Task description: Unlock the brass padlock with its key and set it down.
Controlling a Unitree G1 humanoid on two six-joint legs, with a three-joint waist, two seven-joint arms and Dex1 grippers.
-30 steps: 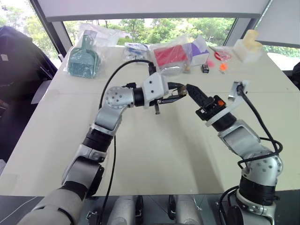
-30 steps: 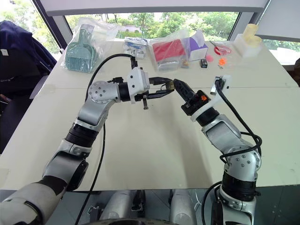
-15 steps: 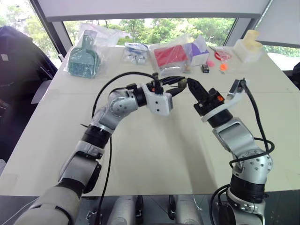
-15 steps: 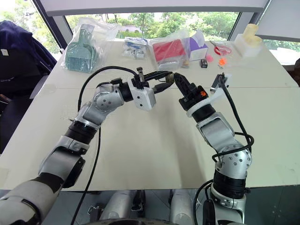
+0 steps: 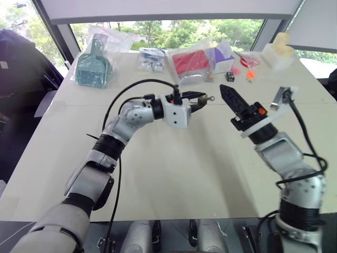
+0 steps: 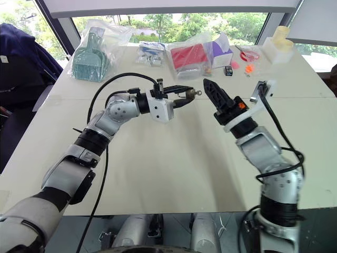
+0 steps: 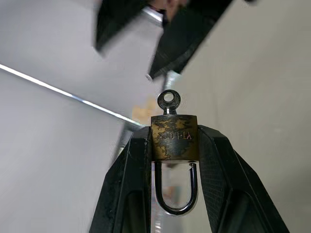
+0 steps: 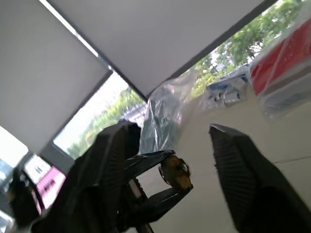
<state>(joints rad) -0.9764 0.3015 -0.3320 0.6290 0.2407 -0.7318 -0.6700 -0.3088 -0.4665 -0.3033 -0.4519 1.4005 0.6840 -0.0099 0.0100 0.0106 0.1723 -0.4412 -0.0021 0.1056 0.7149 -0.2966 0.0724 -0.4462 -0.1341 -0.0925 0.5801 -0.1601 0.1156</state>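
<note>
Left tool (image 7: 174,145): clamped on brass padlock (image 7: 174,137), held in the air above the middle of the counter (image 5: 174,174), nearer its far edge. Black fingers (image 7: 127,170) pressed on the two flat sides of the lock body; silvery shackle (image 7: 175,191) hanging back between the fingers, toward the wrist.

Key (image 7: 168,102): seated in the padlock's end, round head with its hole sticking out past the fingertips, toward the right tool. Seen from the head as a small silvery stub (image 5: 209,98) at the tip of the left tool.

Right tool (image 5: 230,100): fingers apart, gripping nothing, raised above the counter just beside the key head and clear of it. In the right wrist view, own two fingers (image 8: 109,165) spread wide, padlock (image 8: 175,172) and left tool showing in the gap between them.

Along the far edge of the counter, well apart from both tools: green dustpan in a clear bag (image 5: 95,64) toward the far left corner; red packet in a clear bag (image 5: 190,63) at mid-edge; purple box (image 5: 224,57); small black box (image 5: 230,77); pale yellow object (image 5: 279,48) at the far right corner.
</note>
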